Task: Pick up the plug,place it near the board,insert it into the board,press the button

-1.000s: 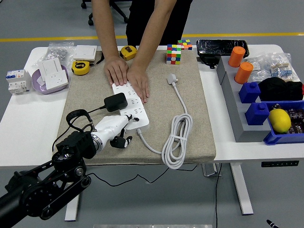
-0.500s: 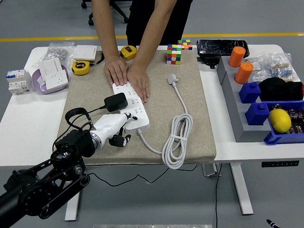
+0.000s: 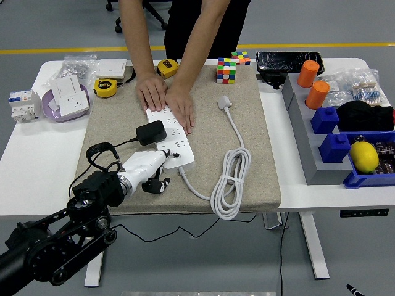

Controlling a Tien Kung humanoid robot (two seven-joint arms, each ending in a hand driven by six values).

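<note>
A white power strip [image 3: 173,137] lies on the beige mat [image 3: 247,123]. A black plug adapter [image 3: 150,132] sits in the strip's left side, its black cord looping off to the left. My left hand [image 3: 150,170], white with dark fingertips, rests on the mat at the strip's near end. One finger [image 3: 165,153] points onto the strip's near corner, and the other fingers are curled under and hold nothing. A person's two hands [image 3: 166,98] press flat on the strip's far end. The strip's own white plug [image 3: 223,102] lies on the mat to the right.
A coiled white cable [image 3: 229,182] lies right of the strip. A Rubik's cube [image 3: 226,69], tape measures [image 3: 105,87] and a bowl of switches [image 3: 65,98] stand at the back. A grey block with orange cylinders and blue blocks, and a blue bin, fill the right side.
My left hand shifted slightly up towards the strip and back down, ending almost where it was. The person's hands have not moved.
</note>
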